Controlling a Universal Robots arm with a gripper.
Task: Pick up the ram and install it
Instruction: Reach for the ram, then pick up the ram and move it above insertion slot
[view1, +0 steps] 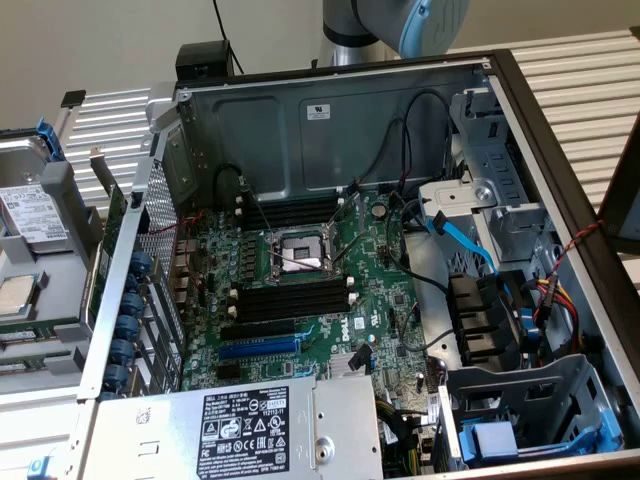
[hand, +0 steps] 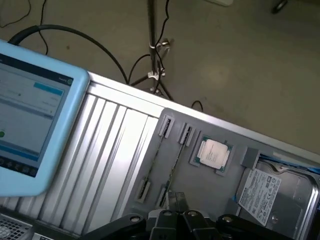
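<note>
Grey moulded tray (hand: 205, 186) held the long thin ram stick (hand: 155, 158) by its edge, unpicked; black metal claw (hand: 175, 200) hovered close, opening untellable. Pickup looked to want careful squaring.

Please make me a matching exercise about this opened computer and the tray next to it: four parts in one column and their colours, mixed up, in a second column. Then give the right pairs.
Parts
1. motherboard
2. memory slots
3. long expansion slot
4. lid of the processor lying in the tray

Colours
A. blue
B. silver
C. green
D. black

Right pairs: 1-C, 2-D, 3-A, 4-B.
</note>
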